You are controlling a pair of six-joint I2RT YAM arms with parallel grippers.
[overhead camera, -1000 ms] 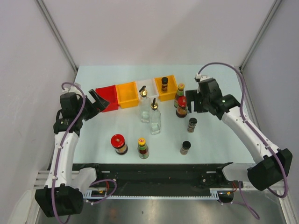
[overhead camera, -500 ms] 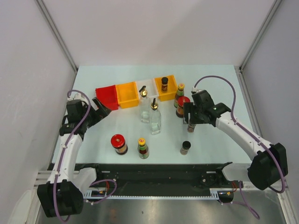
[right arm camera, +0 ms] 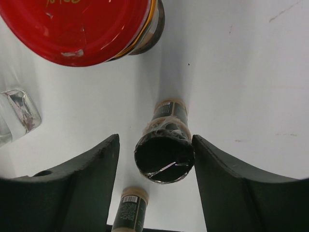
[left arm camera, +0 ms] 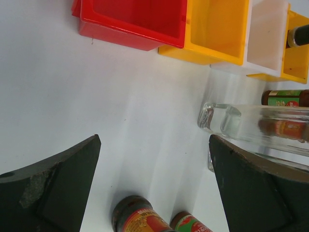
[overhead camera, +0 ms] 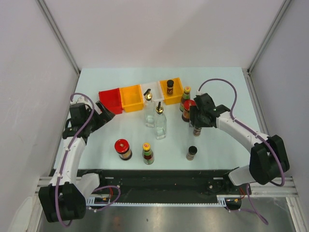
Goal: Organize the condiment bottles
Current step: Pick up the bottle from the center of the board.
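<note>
My right gripper [overhead camera: 196, 123] is open and lowered round a black-capped shaker [overhead camera: 197, 131]. In the right wrist view its cap [right arm camera: 164, 158] sits between my fingers, close to the right one. A red-lidded jar [overhead camera: 188, 110] and a yellow-capped sauce bottle [overhead camera: 185, 96] stand just behind it. A second shaker [overhead camera: 191, 152] stands nearer. Two tall glass bottles [overhead camera: 148, 108] [overhead camera: 160, 122] stand mid-table. Another red-lidded jar [overhead camera: 122, 149] and a sauce bottle [overhead camera: 147, 153] stand near the front. My left gripper [overhead camera: 100, 116] is open and empty, facing them.
A row of bins stands at the back: red [overhead camera: 111, 100], orange [overhead camera: 131, 97], white [overhead camera: 150, 92] and a second orange one [overhead camera: 175, 94] that holds a dark-capped bottle [overhead camera: 170, 87]. In the left wrist view the red bin [left arm camera: 135, 24] is ahead.
My right gripper has come down and to the left from behind the jar and now sits round the black-capped shaker. My left gripper has come down beside the red bin.
</note>
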